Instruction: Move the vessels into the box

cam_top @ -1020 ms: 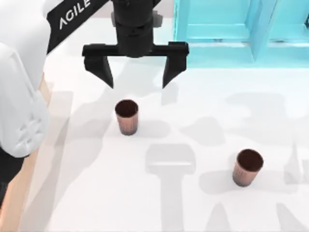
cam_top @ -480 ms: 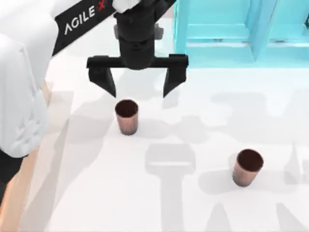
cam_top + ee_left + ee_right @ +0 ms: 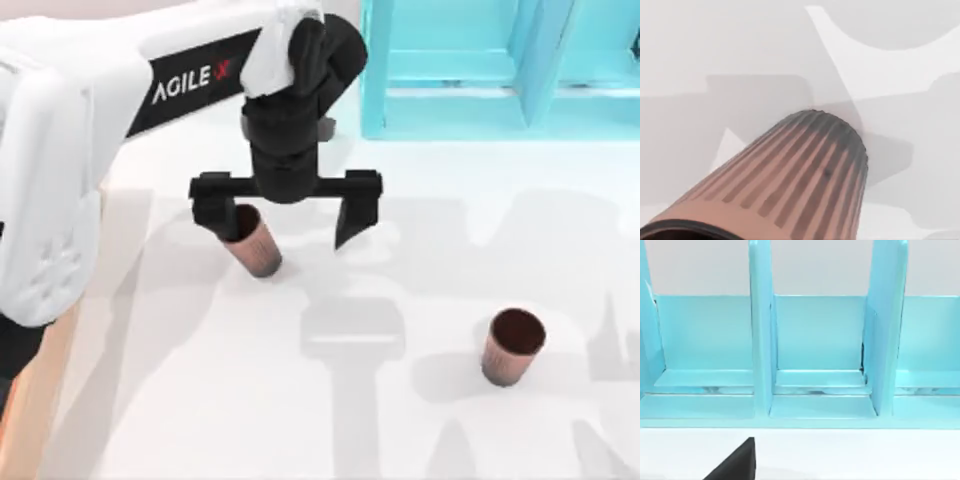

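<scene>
The left tool [image 3: 286, 218] hangs wide open astride cup 1 [image 3: 254, 246], which tilts under 1 finger, near the cyan shelf [image 3: 450, 90]. Risk: further descent topples it. Cup 2 [image 3: 513, 346] stands well apart on the counter [image 3: 400, 430].

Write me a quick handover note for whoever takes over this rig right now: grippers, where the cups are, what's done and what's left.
Left gripper: open, lowered around the left cup; one finger overlaps its rim, the other stands off to its side. The cup looks tilted; contact cannot be confirmed.
Right arm: parked, its wrist camera facing the cyan shelf frame.
Right cup: upright on the white table, untouched.
Box: the cyan shelf frame at the table's back right.
Done: neither cup is in the box.
Left: check the left cup's tilt, grip it, carry it to the box, then the right cup.
</scene>
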You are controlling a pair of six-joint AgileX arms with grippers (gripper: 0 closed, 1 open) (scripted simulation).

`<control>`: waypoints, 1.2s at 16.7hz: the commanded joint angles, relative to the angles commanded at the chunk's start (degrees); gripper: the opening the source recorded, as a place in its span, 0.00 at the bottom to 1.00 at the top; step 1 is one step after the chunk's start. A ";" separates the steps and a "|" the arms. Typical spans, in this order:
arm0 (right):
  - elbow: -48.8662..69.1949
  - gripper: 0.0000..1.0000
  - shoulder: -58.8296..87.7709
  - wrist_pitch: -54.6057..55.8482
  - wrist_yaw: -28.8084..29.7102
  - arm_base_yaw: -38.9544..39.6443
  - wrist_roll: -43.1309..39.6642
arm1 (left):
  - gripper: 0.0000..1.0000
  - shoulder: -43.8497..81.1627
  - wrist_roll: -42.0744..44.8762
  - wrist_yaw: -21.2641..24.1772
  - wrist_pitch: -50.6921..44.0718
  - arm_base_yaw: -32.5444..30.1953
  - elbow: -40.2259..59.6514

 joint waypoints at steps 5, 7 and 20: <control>0.00 1.00 0.00 0.00 0.00 0.00 0.00 | 0.92 -0.02 0.00 0.00 0.38 0.00 -0.38; 0.00 1.00 0.00 0.00 0.00 0.00 0.00 | 0.77 -0.02 0.00 0.00 0.38 0.00 -0.38; 0.00 1.00 0.00 0.00 0.00 0.00 0.00 | 0.00 -0.02 0.00 0.00 0.38 0.00 -0.38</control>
